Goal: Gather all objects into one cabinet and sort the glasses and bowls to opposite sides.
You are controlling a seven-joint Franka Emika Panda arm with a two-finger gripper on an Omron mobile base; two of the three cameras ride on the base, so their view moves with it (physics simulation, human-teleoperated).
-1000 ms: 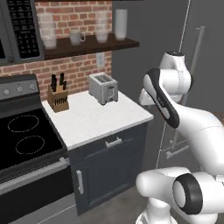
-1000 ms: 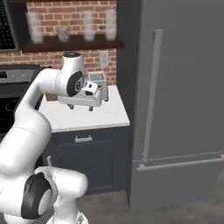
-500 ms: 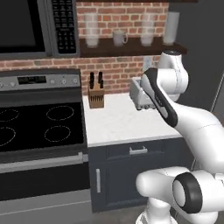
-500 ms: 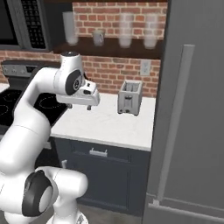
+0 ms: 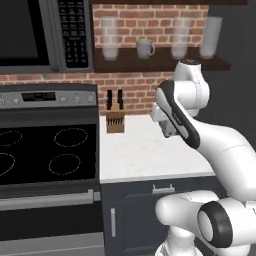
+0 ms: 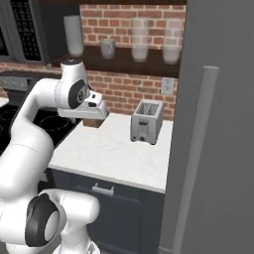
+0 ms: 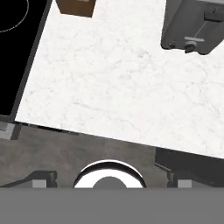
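In the left base view, the white arm rises from the lower right and bends over the white worktop (image 5: pixel 145 150). The tool (image 5: pixel 167 131) hangs above the right part of the worktop, partly hidden behind the arm, so I cannot tell if it is released or clenched. A knife block (image 5: pixel 115 118) stands at the back of the worktop, beside the black stove (image 5: pixel 45 155). On the brown wall shelf (image 5: pixel 160 62) above stand three frosted glasses (image 5: pixel 109 39) and one grey-green mug (image 5: pixel 145 48); the mug is between the first glass and the second. A microwave (image 5: pixel 40 32) is mounted to the left of the shelf.

In the right base view, the tool (image 6: pixel 94 110) is above the left part of the worktop (image 6: pixel 119 154), with nothing visible in it. A toaster (image 6: pixel 146 121) stands near the back wall, to the right of the tool. The shelf (image 6: pixel 124 62) carries the glasses (image 6: pixel 139 39) and the mug (image 6: pixel 107 48). A tall grey refrigerator door (image 6: pixel 218 124) is at the right.

In the hand view, the worktop (image 7: pixel 113 87) is seen from above. The toaster (image 7: pixel 194 26) is at the upper right, the knife block (image 7: pixel 76 6) at the upper left, and the stove (image 7: pixel 17 52) along the left edge.
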